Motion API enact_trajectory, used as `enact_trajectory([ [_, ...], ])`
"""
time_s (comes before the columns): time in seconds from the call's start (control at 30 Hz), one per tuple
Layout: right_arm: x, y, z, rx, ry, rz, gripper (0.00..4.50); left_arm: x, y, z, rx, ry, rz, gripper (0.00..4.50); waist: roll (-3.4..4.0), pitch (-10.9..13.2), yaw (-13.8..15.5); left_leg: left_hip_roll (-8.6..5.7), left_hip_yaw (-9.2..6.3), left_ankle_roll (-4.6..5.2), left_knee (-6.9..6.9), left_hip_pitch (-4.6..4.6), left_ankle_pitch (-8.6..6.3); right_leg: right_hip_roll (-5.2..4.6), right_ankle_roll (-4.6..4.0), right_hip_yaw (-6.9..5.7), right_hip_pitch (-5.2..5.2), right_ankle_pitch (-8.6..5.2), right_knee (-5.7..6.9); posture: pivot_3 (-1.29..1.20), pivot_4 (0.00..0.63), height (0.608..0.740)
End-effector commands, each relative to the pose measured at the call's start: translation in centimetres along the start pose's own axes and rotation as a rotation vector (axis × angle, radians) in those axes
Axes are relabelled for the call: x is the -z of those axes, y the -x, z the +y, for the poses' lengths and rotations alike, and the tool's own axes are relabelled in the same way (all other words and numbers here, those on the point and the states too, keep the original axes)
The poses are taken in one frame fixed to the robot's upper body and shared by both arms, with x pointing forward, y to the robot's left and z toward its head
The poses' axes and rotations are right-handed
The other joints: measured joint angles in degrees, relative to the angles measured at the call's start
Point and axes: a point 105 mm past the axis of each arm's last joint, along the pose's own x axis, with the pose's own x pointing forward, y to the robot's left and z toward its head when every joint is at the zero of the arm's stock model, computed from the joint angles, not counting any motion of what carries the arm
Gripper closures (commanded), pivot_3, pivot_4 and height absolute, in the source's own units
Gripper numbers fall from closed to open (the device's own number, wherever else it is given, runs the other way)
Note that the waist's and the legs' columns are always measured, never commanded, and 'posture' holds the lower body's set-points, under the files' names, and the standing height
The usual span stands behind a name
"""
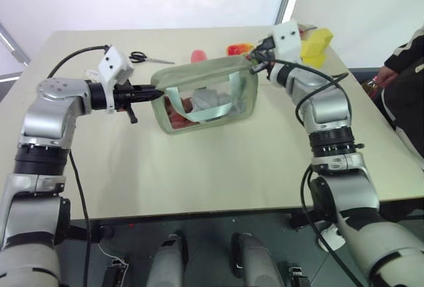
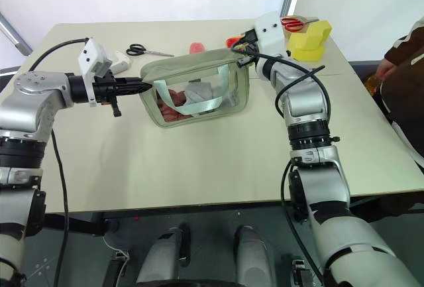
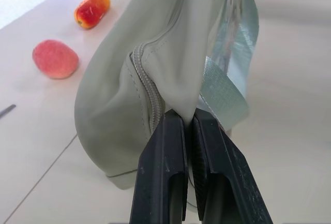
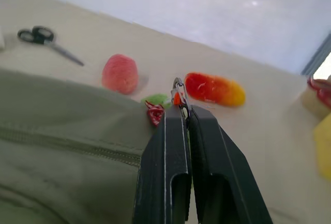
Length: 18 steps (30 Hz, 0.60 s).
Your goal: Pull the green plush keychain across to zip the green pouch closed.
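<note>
1. The left gripper (image 3: 187, 123), fingers pressed together, pinches the end of the green pouch (image 1: 199, 91), which sits near the table's middle with its zipper seam looking closed.
2. The right gripper (image 4: 178, 111), clamped on the zipper ring, has the green plush keychain (image 4: 156, 99) just beside it at the pouch's far end.
3. The zip looks about finished; the left should anchor while the right pulls straight along the seam.
4. The pale table (image 1: 199, 174) also carries scissors (image 1: 147, 57), a pink plush toy (image 4: 120, 73), a red-yellow toy fruit (image 4: 214, 89) and a yellow block (image 1: 317, 45); white walls stand behind.
</note>
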Motion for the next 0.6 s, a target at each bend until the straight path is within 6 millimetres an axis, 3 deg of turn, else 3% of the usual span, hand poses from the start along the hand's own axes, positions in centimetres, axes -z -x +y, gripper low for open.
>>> enact_trajectory([
  [0.03, 1.4, 2.3, -6.5, 0.305, -0.246, 0.012, 4.45, -0.3, 2.2, 1.6, -0.082, -0.020, 0.021, 4.50, -0.01, 0.0, 0.1, 0.00, 0.00, 0.00, 0.00, 0.01, 0.00, 0.00, 0.01, 0.00, 0.01, 0.01, 0.00, 0.00, 0.150, 0.740],
  [0.23, 6.0, 4.2, -7.8, 0.523, -0.869, 0.016, 4.45, -0.1, 2.6, 1.6, -0.089, -0.025, 0.029, 4.50, -0.01, 0.0, 0.3, 0.00, 0.00, 0.00, 0.01, 0.04, 0.00, 0.00, -0.01, 0.00, 0.07, 0.01, -0.03, 0.00, 0.150, 0.740],
  [0.33, 7.6, 5.2, -7.9, 0.619, -1.029, 0.031, 4.45, -0.1, 2.6, 1.5, -0.090, -0.024, 0.030, 4.50, -0.01, 0.0, 0.2, 0.02, 0.00, 0.00, 0.00, 0.17, -0.01, 0.00, -0.13, 0.00, 0.16, -0.07, -0.03, 0.00, 0.150, 0.740],
  [0.43, 10.3, 6.3, -6.7, 0.724, -1.174, 0.096, 4.45, -0.1, 2.6, 1.6, -0.093, -0.025, 0.030, 4.50, 0.00, 0.0, 0.2, 0.05, -0.01, 0.00, -0.02, 0.31, -0.02, 0.00, -0.17, 0.00, 0.29, -0.10, -0.06, 0.00, 0.150, 0.740],
  [0.6, 11.6, 6.3, -2.8, 0.681, -1.336, 0.166, 4.45, -0.1, 2.6, 1.7, -0.093, -0.026, 0.033, 4.50, 0.00, 0.0, 0.0, 0.10, 0.00, 0.00, -0.04, 0.41, -0.05, 0.00, -0.18, -0.02, 0.45, -0.10, -0.22, 0.00, 0.150, 0.740],
])
